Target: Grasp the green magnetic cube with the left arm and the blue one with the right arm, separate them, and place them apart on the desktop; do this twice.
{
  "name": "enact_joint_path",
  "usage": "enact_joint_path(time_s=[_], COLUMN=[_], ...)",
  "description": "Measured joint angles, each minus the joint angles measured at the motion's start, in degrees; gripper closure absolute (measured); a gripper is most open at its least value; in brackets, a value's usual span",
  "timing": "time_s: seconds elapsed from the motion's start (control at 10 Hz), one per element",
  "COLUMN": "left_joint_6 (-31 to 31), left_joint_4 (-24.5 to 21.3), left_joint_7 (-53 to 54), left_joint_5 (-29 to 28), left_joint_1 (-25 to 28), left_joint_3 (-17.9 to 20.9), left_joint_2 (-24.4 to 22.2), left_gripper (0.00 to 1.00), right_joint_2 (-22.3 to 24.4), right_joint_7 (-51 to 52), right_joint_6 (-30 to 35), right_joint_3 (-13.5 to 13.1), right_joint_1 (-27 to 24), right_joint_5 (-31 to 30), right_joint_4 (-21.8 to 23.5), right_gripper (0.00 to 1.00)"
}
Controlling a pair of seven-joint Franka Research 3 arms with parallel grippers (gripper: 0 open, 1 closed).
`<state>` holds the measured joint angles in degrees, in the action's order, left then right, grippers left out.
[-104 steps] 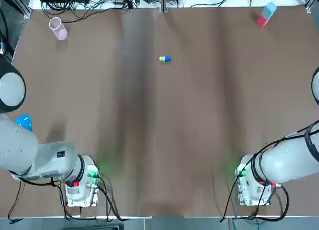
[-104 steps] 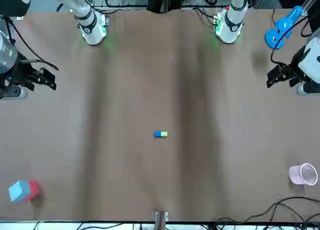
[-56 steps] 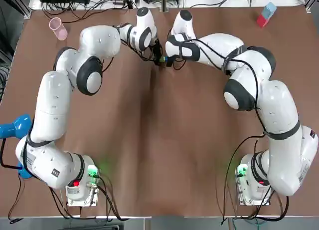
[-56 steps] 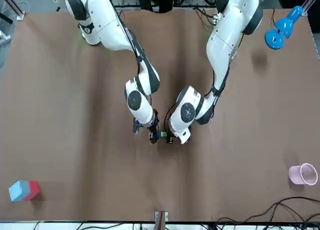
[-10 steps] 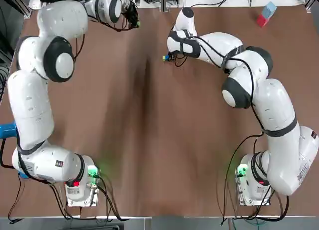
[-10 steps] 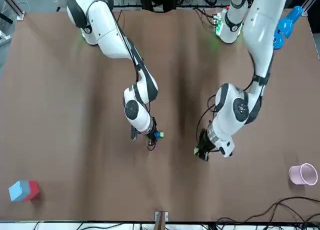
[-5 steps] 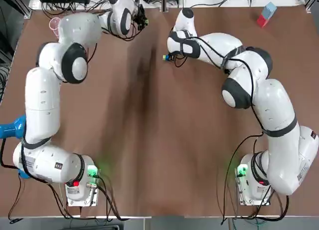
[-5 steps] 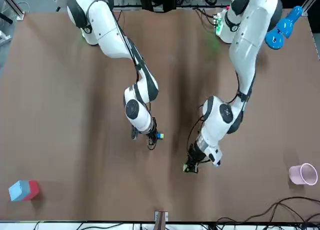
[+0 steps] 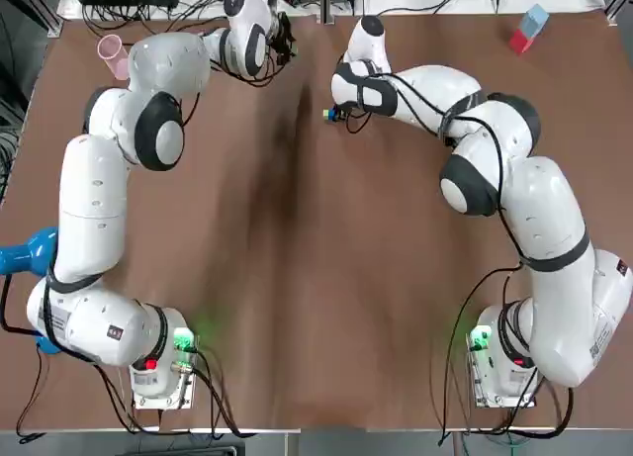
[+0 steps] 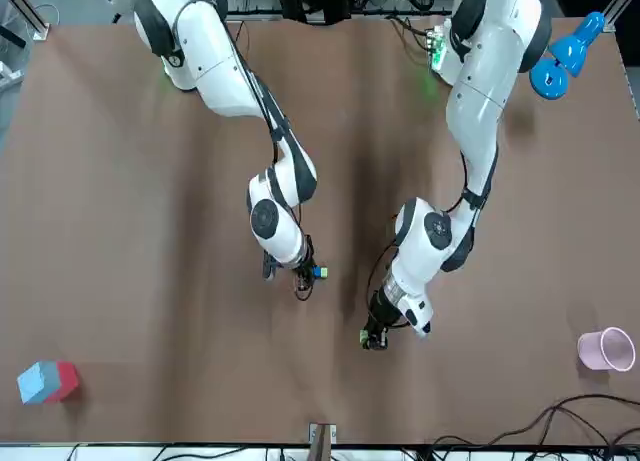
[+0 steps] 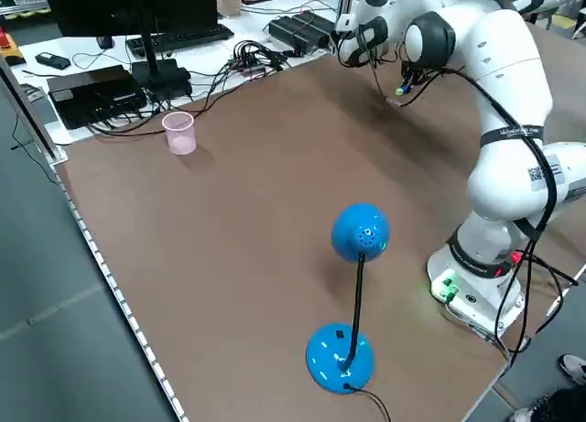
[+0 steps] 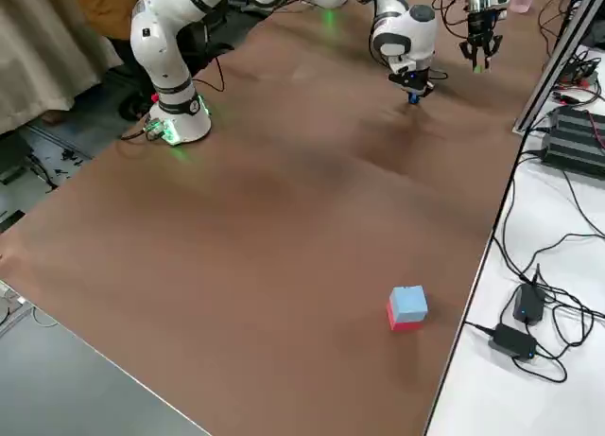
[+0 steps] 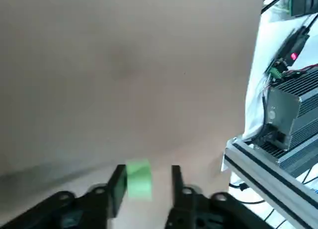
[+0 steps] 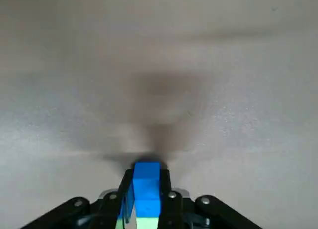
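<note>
My left gripper (image 13: pixel 146 182) is low over the table near its far edge (image 9: pixel 286 33). The green cube (image 13: pixel 138 178) sits between its fingers, against one finger with a gap to the other; the front view shows it at the tips (image 10: pixel 365 335). My right gripper (image 14: pixel 147 189) is shut on the blue cube (image 14: pixel 147 182) at the far middle of the table (image 9: pixel 332 113). A light green piece (image 14: pixel 144 221) shows directly behind the blue cube, deeper between the same fingers. The two grippers stand well apart.
A pink cup (image 9: pixel 109 48) stands at the far left corner and a red-and-blue block (image 9: pixel 527 29) at the far right. A blue desk lamp (image 11: pixel 352 294) stands by the left arm's base. Cables and a metal frame (image 13: pixel 268 169) line the far edge beyond the left gripper.
Over the last second the left gripper moved along the far edge toward the centre with the green cube and slowed. The right gripper stayed put with the blue cube.
</note>
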<state>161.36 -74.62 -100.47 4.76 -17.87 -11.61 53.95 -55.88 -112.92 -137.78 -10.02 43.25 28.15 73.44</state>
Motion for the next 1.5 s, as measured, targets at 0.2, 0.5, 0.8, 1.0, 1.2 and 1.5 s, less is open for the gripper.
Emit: enact_joint_path(time_s=[0.2, 0.5, 0.8, 1.0, 1.2, 1.5], left_joint_6=[-6.3, -23.4, -24.6, -24.6, -22.8, -17.9], left_joint_4=[0.4, -1.4, -5.7, -6.5, -6.5, -4.4], left_joint_7=[-3.4, -7.2, -8.7, -9.3, -10.2, -10.7], left_joint_5=[0.4, 0.4, 0.4, 0.4, 0.4, 0.4], left_joint_1=[-0.1, -2.4, -8.0, -9.9, -11.4, -13.0], left_joint_3=[0.0, -0.2, -0.1, 0.0, 1.4, 3.0], left_joint_2=[-1.6, -6.5, -7.7, -7.4, -6.1, -3.2], left_gripper=[0.18, 0.00, 0.09, 0.12, 0.15, 0.28], right_joint_2=[0.0, 0.0, 0.0, 0.0, 0.0, 0.0], right_joint_7=[0.0, 0.0, 0.0, 0.0, 0.0, 0.0], right_joint_6=[0.0, 0.0, 0.0, 0.0, 0.0, 0.0], right_joint_3=[0.0, 0.0, 0.0, 0.0, 0.0, 0.0], right_joint_1=[0.0, 0.1, 0.1, 0.1, 0.1, 0.1], right_joint_5=[0.0, 0.0, -0.1, -0.1, -0.1, -0.2], right_joint_4=[0.0, 0.0, 0.0, 0.0, 0.0, 0.0], right_gripper=[0.72, 0.72, 0.70, 0.70, 0.70, 0.70])
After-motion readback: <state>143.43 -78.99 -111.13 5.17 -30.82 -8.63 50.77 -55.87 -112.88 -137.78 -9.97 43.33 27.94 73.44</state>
